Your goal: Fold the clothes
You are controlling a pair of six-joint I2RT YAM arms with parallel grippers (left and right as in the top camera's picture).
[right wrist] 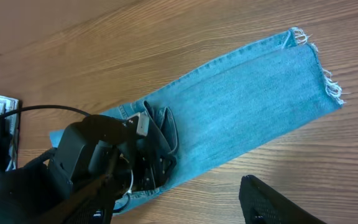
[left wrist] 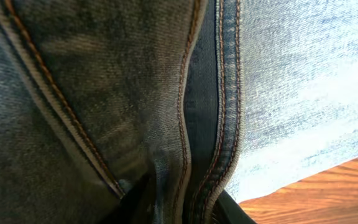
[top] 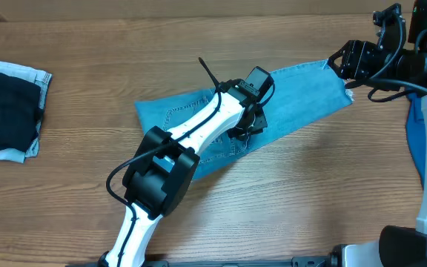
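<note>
Mid-frame, jeans (top: 302,96) lie doubled lengthwise, crosswise folds likely pending; left gripper (top: 247,126) unreadable on them, right gripper (top: 343,68) apart, empty.

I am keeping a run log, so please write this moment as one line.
left end effector: down on jeans middle, grip unclear | right end effector: open, empty, above frayed hem | garment pile: far left, untouched

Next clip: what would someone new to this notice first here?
Light-blue jeans lie diagonally across the middle of the table, the left gripper pressed into bunched denim near their middle. The right gripper hovers by the frayed hem at upper right; a dark navy piece sits at the left edge.
</note>
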